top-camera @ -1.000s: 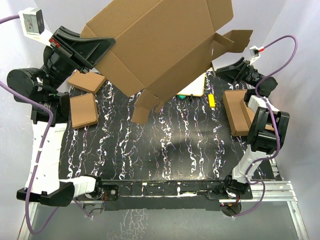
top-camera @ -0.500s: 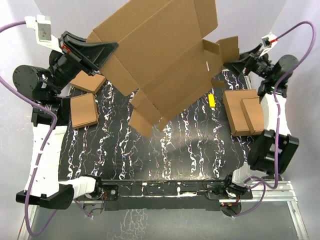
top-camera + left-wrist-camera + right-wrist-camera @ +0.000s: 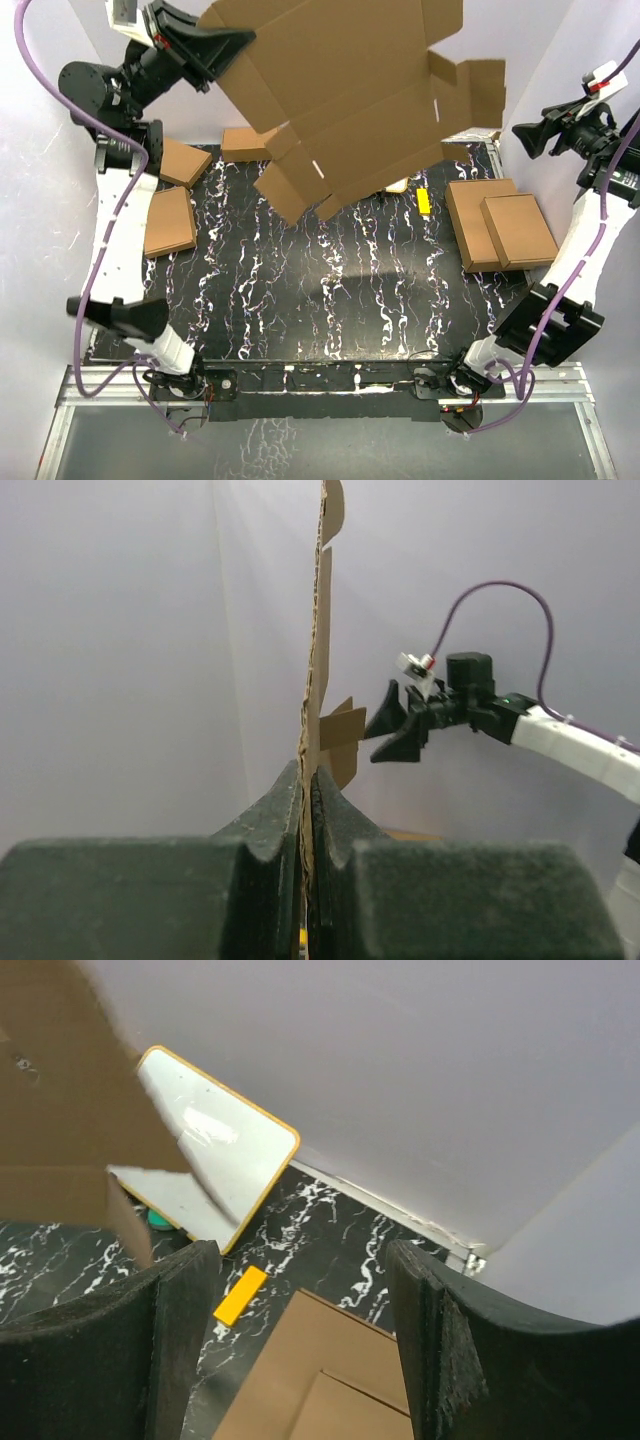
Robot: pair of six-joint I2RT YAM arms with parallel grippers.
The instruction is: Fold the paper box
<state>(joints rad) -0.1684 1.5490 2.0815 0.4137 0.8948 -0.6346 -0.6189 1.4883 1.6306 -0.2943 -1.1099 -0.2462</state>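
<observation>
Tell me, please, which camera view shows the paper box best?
The top external view: most of the paper box shows there, with its flaps and slits. The left wrist view shows only its thin edge, and the right wrist view only a small part.

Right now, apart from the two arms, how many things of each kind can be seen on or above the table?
Unfolded paper box, held up by the left tool: 1
Small folded brown boxes: 5
White board with tan frame: 1
Yellow piece: 1
Green item, mostly hidden at the board's edge: 1
Total: 9
</observation>
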